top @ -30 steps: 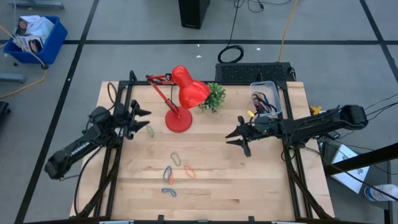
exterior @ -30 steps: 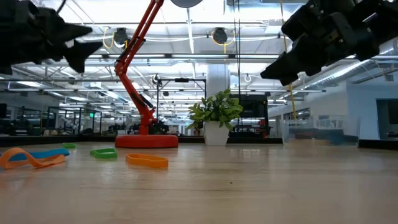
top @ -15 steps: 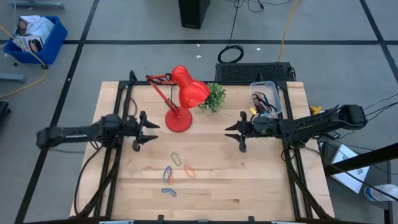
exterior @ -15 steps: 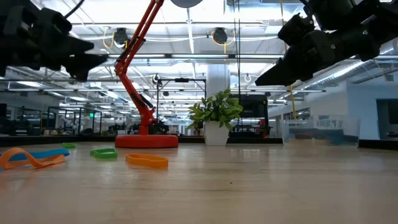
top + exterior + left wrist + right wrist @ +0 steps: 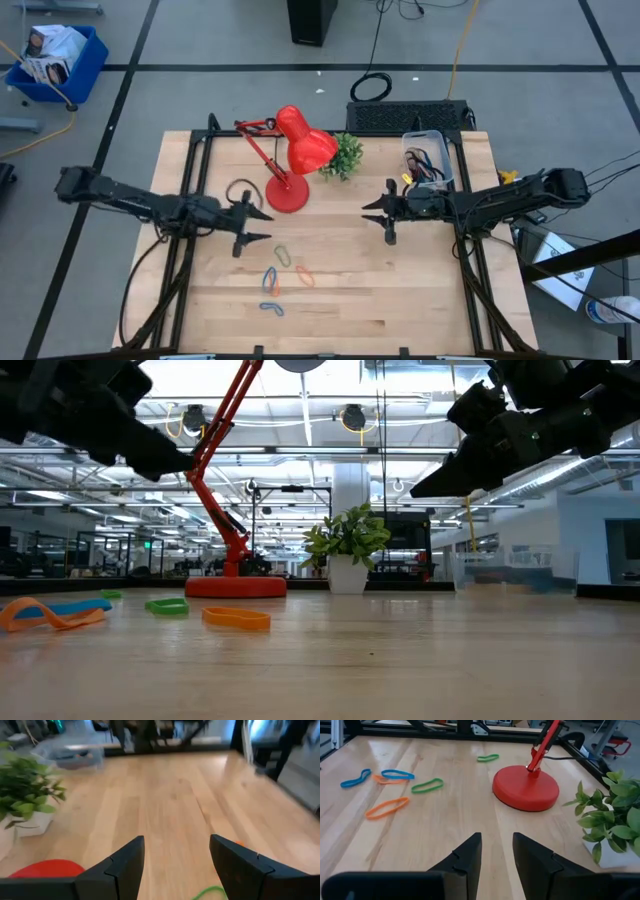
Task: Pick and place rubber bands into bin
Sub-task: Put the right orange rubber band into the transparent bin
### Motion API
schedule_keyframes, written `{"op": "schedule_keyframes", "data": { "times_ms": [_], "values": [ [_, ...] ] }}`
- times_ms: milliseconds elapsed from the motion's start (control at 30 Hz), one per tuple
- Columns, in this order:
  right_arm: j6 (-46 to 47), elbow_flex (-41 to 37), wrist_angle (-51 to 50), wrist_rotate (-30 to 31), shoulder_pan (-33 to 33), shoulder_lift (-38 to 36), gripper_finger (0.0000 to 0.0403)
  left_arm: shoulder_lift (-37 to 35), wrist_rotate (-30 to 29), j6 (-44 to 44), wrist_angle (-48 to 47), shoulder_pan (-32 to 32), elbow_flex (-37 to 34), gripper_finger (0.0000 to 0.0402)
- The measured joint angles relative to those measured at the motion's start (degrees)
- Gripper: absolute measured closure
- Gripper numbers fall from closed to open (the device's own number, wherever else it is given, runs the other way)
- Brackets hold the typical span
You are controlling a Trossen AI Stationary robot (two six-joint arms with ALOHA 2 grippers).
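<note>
Left gripper [image 5: 258, 226] hovers spread, empty, well above the table, still moving — not yet lined up to grab. Right gripper [image 5: 381, 216] waits part-open nr clear bin [image 5: 445, 158] w/ bands inside.

Your stock: rubber bands [image 5: 283, 255] in green, orange, blue; red lamp [image 5: 293, 150]; pale wood bench [image 5: 400, 290]; whitish bin [image 5: 428, 157].

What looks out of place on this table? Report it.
Nothing damaged or spilled. Loose rubber bands lie scattered on the table, apart from the bin; one green band sits alone beyond the red lamp base.
</note>
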Motion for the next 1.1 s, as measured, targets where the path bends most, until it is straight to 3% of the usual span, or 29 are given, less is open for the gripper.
{"op": "schedule_keyframes", "data": {
  "times_ms": [333, 467, 667, 1100],
  "values": [
    [-0.9, -2.1, 0.5, 0.4, 0.0, 0.0, 0.0298, 24.8, -2.8, 1.0, -2.5, -4.3, 13.5, 0.0172],
    [-1.9, -4.7, 4.1, 5.5, 0.0, 0.0, 0.0298, 32.4, -1.7, 2.3, -2.6, -5.5, 17.3, 0.0172],
    [-1.8, -7.5, 13.2, 6.9, 0.0, 0.0, 0.0298, 40.3, 1.9, 1.5, -2.6, -6.5, 21.9, 0.0172],
    [-1.8, -7.6, 15.0, 2.5, 0.1, 0.0, 0.0298, 49.5, 4.2, -5.1, -2.3, -7.1, 24.7, 0.0172]
  ]
}}
